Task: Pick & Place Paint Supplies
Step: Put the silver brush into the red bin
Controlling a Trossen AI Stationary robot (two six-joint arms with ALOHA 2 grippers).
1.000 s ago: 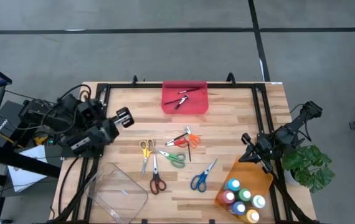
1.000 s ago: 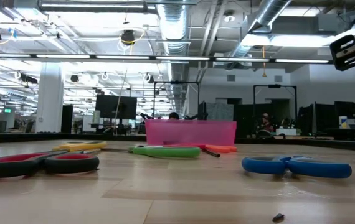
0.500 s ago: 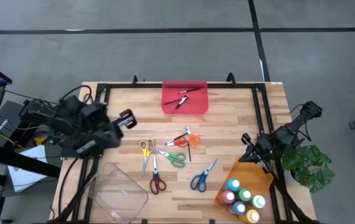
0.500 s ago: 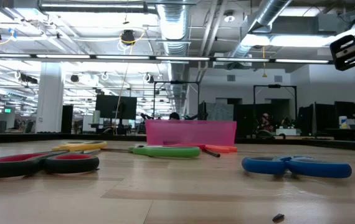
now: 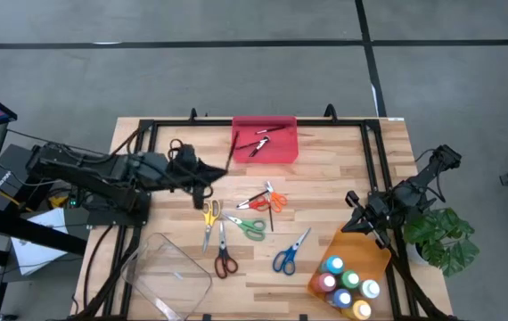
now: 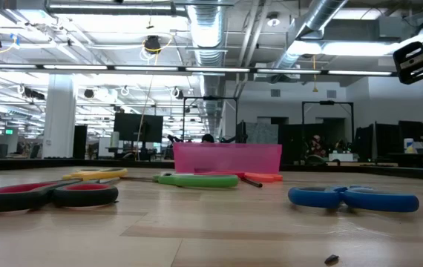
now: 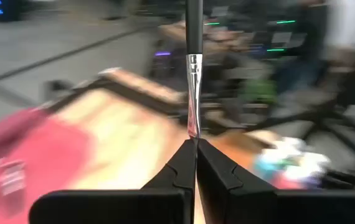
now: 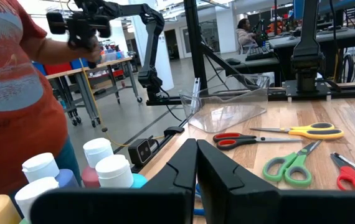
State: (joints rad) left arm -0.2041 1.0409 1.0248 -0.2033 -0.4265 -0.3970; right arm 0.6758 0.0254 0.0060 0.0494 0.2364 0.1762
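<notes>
- Nearest the table's front edge, the paint bottles (image 5: 347,283) stand in the orange tray (image 5: 327,264) at the near right, and the clear tray (image 5: 167,275) sits at the near left; the lane between them is open.
- The right gripper (image 5: 367,218) waits, fingers closed on nothing, just beyond the orange tray.
- Mid-table, six scissors (image 5: 242,223) lie loose in a cluster; a low carry would snag them, so travel should stay high.
- The left gripper (image 5: 208,177), left of centre, is clamped on a thin dark brush (image 7: 194,74), which juts toward the far side.
- My read: carry the brush level and release only with its tip fully over the red tray (image 5: 276,150).
- That tray sits against the far rail, brushes already inside, so there is little overshoot room.
</notes>
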